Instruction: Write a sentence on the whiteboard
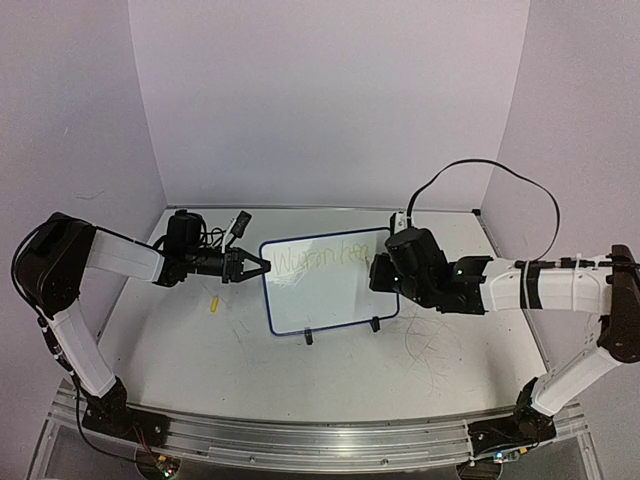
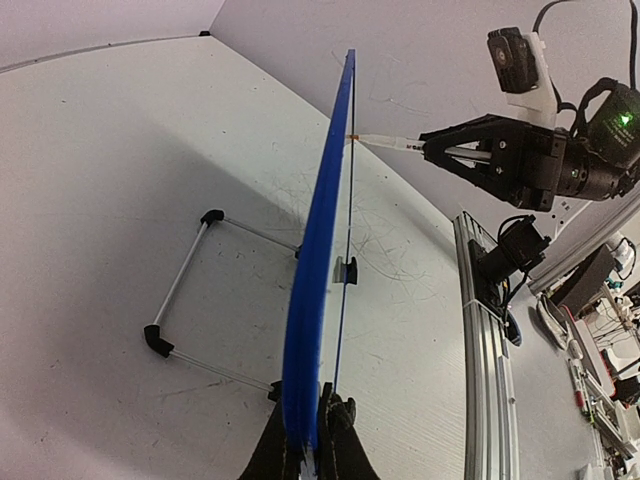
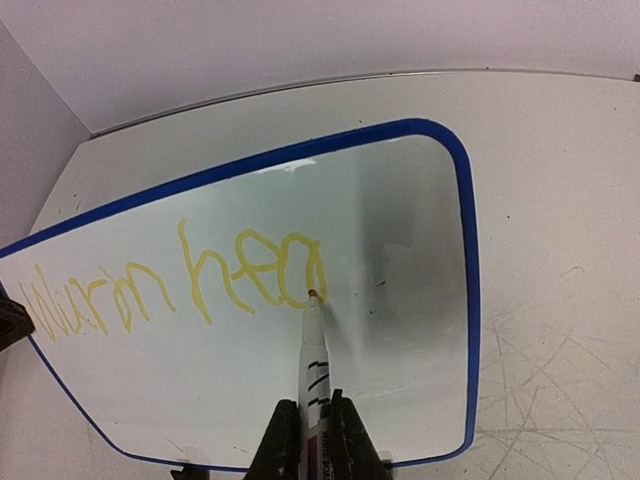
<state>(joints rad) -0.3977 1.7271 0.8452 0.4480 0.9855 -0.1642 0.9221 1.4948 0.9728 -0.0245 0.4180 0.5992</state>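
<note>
On the counter [image 1: 200, 370], seen from above, the whiteboard [image 1: 330, 300] stands on its feet. The left tool [image 1: 262, 266] is clamped on the whiteboard's left edge, and the right tool [image 1: 383, 263] sits at its right edge. From the left wrist, the whiteboard shows edge-on, with the tool's fingers [image 2: 345, 452] pinching its blue frame. From the right wrist, the right tool is closed on a marker [image 3: 314, 360] whose tip touches the last letter of the yellow sentence [image 3: 180, 285] on the whiteboard.

One whiteboard [image 1: 330, 300], one marker [image 3: 315, 352].
</note>
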